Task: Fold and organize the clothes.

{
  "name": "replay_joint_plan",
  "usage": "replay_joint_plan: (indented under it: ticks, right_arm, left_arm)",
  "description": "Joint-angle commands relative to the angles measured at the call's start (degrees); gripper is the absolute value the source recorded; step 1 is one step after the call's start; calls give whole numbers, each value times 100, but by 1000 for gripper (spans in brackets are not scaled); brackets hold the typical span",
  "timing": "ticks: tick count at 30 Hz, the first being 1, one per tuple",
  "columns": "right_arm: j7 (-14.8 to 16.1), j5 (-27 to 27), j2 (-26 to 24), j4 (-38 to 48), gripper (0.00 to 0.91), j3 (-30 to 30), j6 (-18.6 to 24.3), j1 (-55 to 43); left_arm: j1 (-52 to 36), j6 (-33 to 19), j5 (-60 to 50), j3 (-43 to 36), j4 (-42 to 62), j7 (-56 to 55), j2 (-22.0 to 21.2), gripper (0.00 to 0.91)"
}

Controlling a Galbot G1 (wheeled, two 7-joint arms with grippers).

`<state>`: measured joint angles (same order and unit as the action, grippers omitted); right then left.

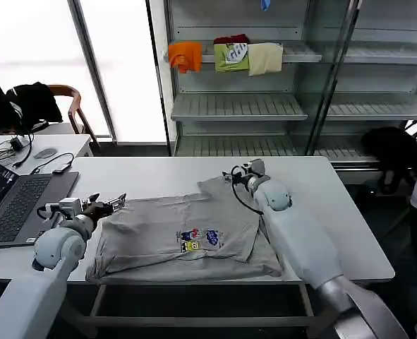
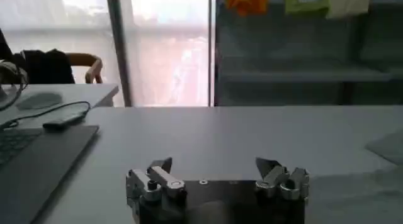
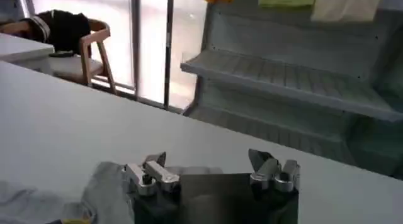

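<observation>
One of the clothes, a light grey short-sleeved shirt (image 1: 173, 240) with a small multicoloured chest print (image 1: 197, 239), lies spread and rumpled on the white table (image 1: 321, 205), print side up. My left gripper (image 1: 114, 204) hovers at the shirt's left edge, open and holding nothing; in the left wrist view the left gripper (image 2: 215, 163) faces bare tabletop, with a corner of the shirt (image 2: 387, 146) off to the side. My right gripper (image 1: 233, 175) stands open at the shirt's far right sleeve. The right wrist view has the right gripper (image 3: 208, 158) just above grey fabric (image 3: 107, 184).
An open laptop (image 1: 14, 201) with cables sits at the table's left end. A chair (image 1: 70, 106) draped with a black garment stands behind it. Metal shelves (image 1: 264, 106) at the back hold orange, green and cream folded items. A dark bag (image 1: 395, 152) rests at the right.
</observation>
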<state>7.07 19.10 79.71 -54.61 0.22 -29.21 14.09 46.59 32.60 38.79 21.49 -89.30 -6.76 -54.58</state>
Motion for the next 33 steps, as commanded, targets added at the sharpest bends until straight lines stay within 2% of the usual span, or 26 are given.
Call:
replay_joint_plan:
  ticks: [1,8,16,17,19,20,21,22,25,26,27,33]
  right_arm:
    - [547,-277,329,1323,907,117,176,-522]
    - [541,-364,371,1641,907,176,381,-520]
    - [577,-420,366,1561,887,119,371,-410]
    - [578,-437,358,1523,877,104,362,-369]
    - [573,-457,363,1519,856,97,353,-351]
    - [578,-469,369,1531,806,99,342,-346]
    - [582,-476,368,1531,736,96,338,-340]
    - [588,-491,365,1526,695,85,339,-317]
    - [656,-534,343,1466,333,57,351,-242]
    - [678,-547,338,1436,71,55,361,-200]
    - [679,-548,334,1422,0,57,362,-177]
    - [714,-556,275,1281,0,48,368,-82]
  left_arm:
    - [-342,60,-79,-91,734,208,-2,907]
    - [-501,68,-201,-192,1103,380,-23,907]
    - [-503,72,-272,-190,1257,482,-6,907]
    - [-481,72,-278,-190,1257,496,-17,776]
    - [-469,72,-283,-195,1258,522,-31,625]
    - [-471,70,-319,-197,1275,540,-44,333]
    - [-477,69,-334,-196,1290,559,-52,131]
    - [-486,67,-332,-196,1328,582,-58,40]
    - [-499,61,-351,-200,1385,672,-65,20]
    - [-494,60,-359,-204,1377,715,-62,20]
    - [-492,59,-366,-206,1365,738,-63,10]
    - [-418,51,-449,-181,1230,943,-40,10]
